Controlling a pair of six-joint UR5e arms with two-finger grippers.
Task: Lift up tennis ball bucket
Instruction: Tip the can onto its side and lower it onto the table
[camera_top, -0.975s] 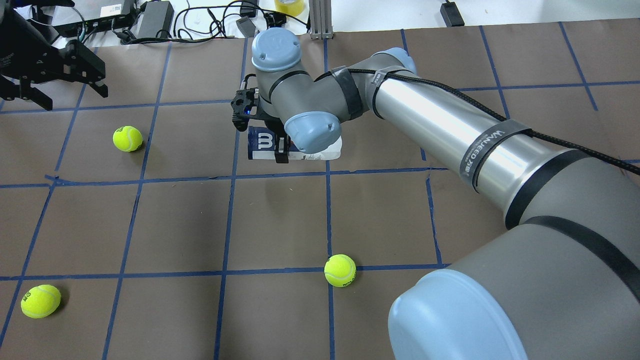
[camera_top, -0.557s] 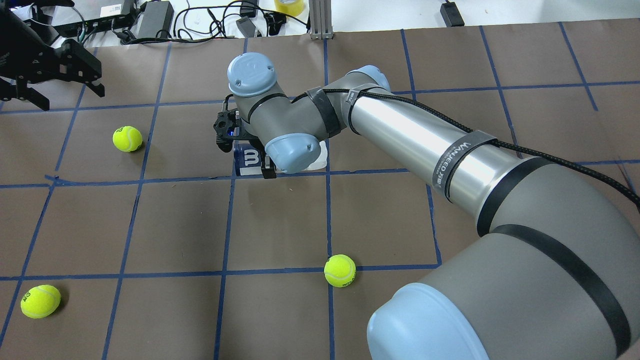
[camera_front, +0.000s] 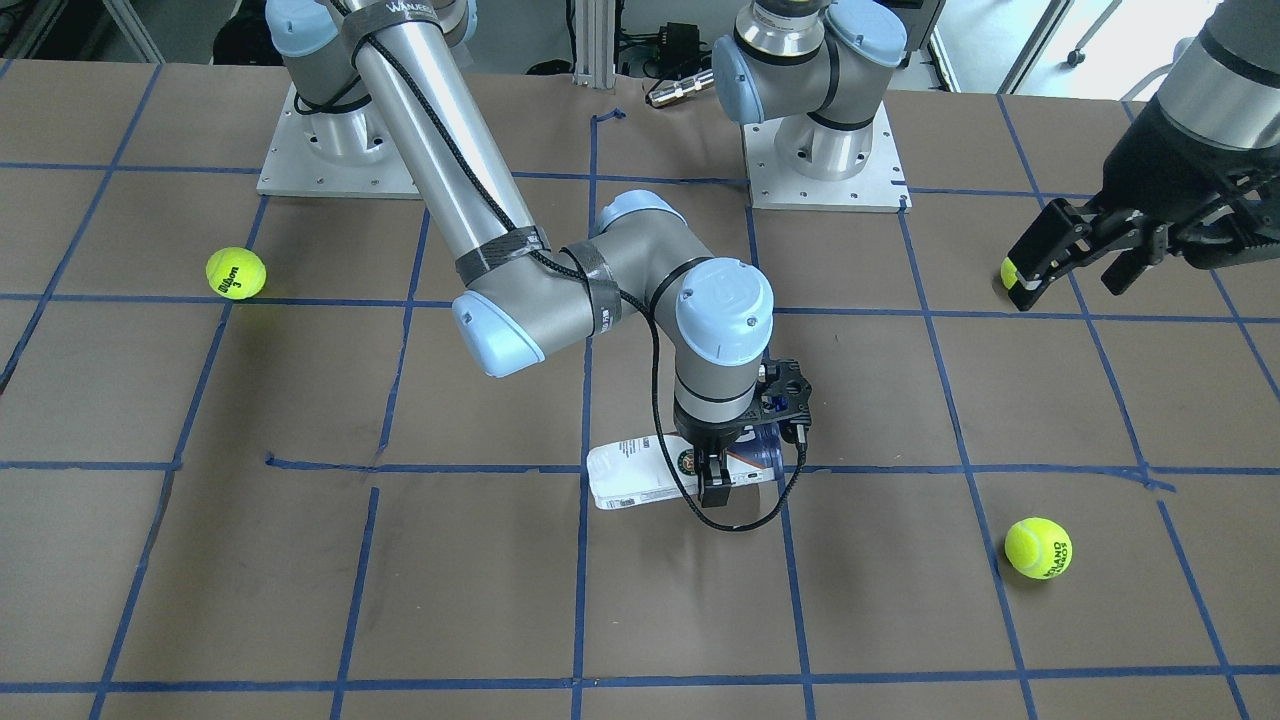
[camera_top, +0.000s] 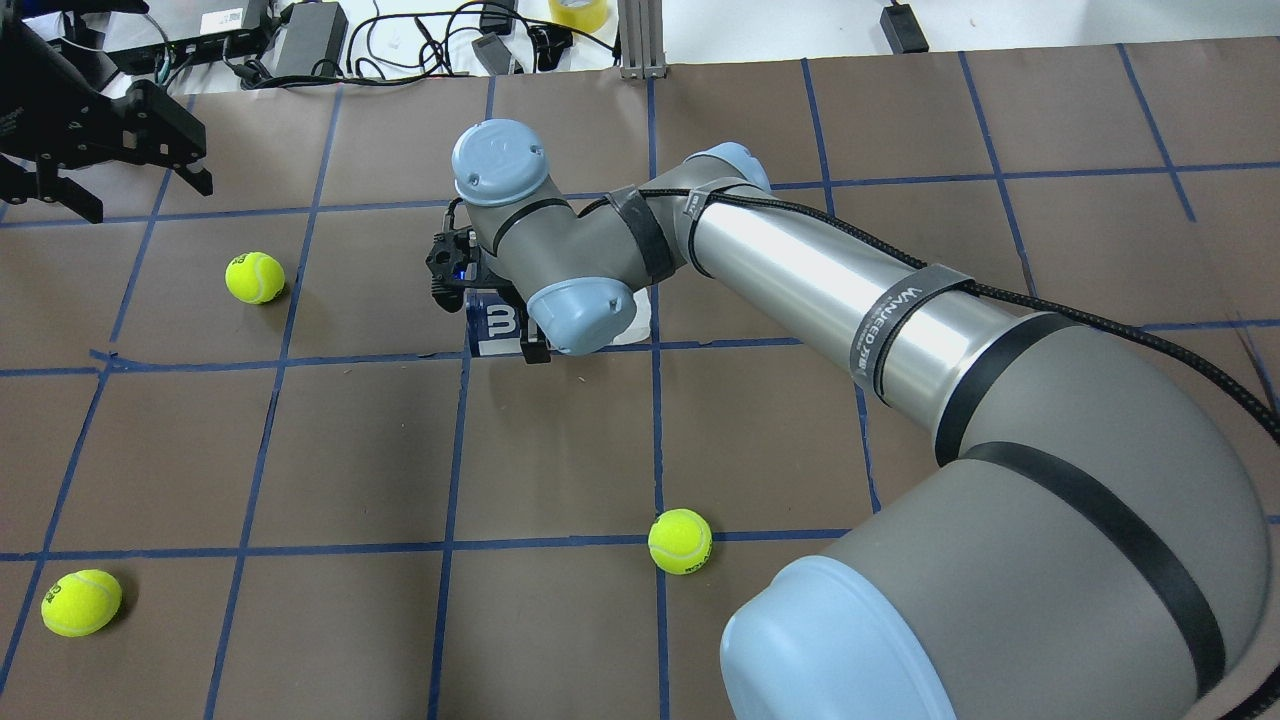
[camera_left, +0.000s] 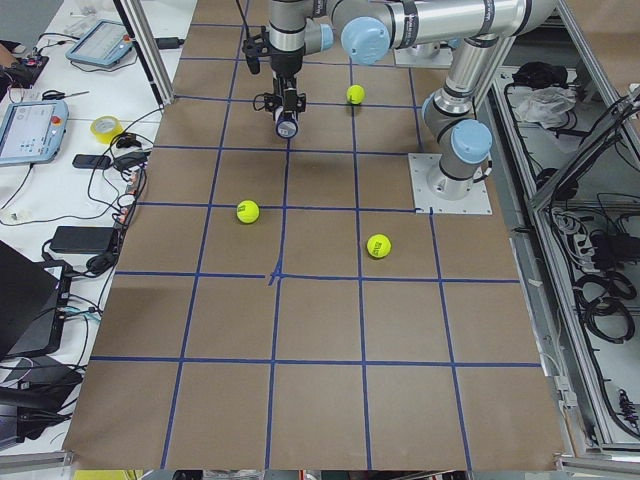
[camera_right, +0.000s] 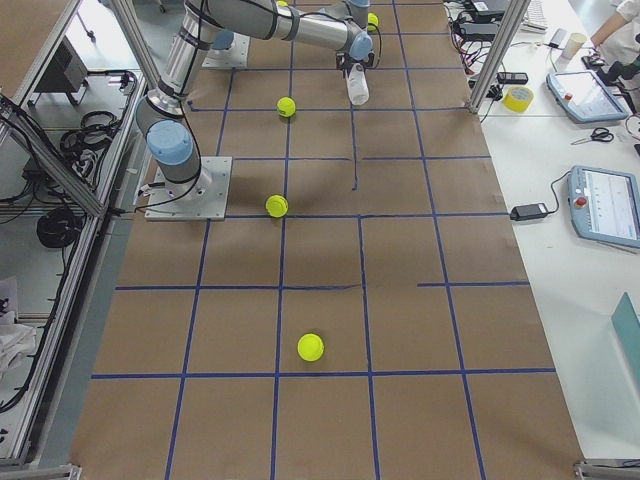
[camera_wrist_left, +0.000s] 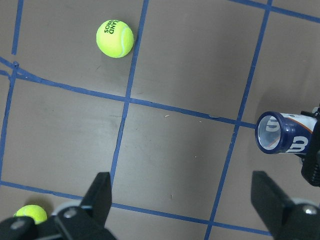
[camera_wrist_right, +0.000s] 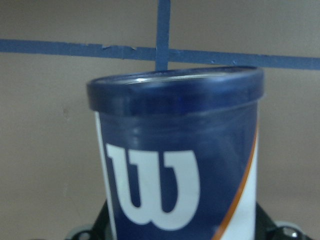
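The tennis ball bucket (camera_front: 630, 485) is a clear tube with a white and navy label and a navy rim, and it lies horizontal. My right gripper (camera_front: 712, 465) is around it near its navy end. It seems to hang a little above the brown table. Its navy "W" end shows in the overhead view (camera_top: 495, 325), close up in the right wrist view (camera_wrist_right: 175, 165), and open-mouthed in the left wrist view (camera_wrist_left: 280, 132). My left gripper (camera_top: 145, 195) is open and empty, far to the left of it.
Five yellow-green tennis balls lie on the table (camera_top: 255, 277), (camera_top: 680, 541), (camera_top: 81, 602). The left one sits below my left gripper (camera_front: 1072, 283). Cables and power bricks (camera_top: 300, 40) lie past the far edge. The right arm (camera_top: 850, 300) spans the table's right half.
The right arm has swung to the view's left, carrying the bucket with it by about a third of a square. The left gripper has barely moved.
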